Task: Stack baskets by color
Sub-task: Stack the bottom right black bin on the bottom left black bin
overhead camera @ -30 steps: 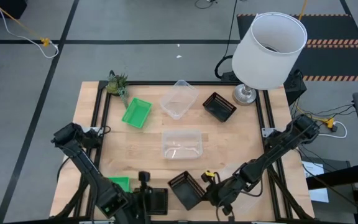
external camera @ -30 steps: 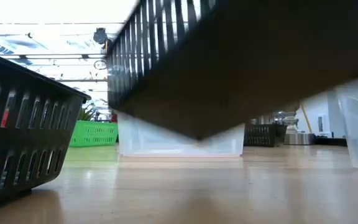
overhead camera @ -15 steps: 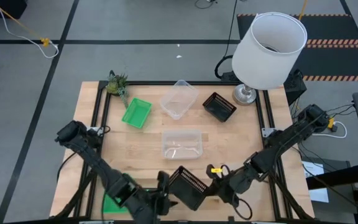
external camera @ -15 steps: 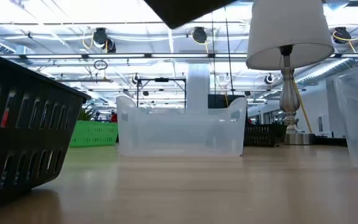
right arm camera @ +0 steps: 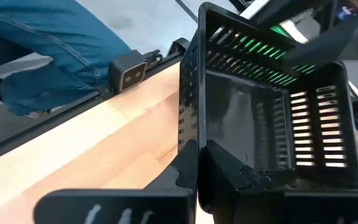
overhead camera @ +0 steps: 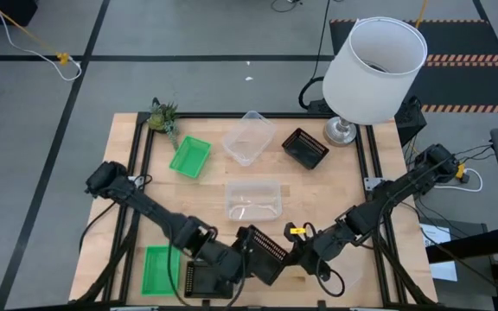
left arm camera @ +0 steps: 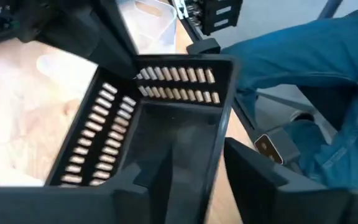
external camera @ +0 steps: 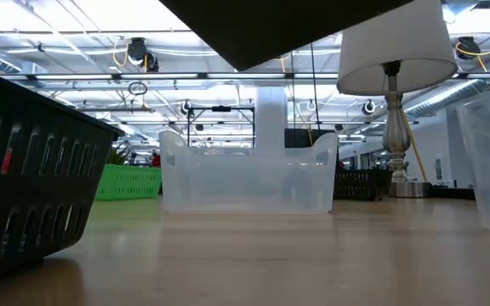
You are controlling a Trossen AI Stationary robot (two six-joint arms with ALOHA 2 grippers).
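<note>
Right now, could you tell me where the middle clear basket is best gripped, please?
Take the middle clear basket by its near long wall, coming straight down, one finger inside and one outside. It sits upright with its top open, and that thin straight rim probably suits the fingers best.

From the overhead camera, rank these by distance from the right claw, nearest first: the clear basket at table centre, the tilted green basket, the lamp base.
1. Clear basket, table centre, just beyond the right claw.
2. Lamp base, far right corner.
3. Tilted green basket, far left side.
</note>
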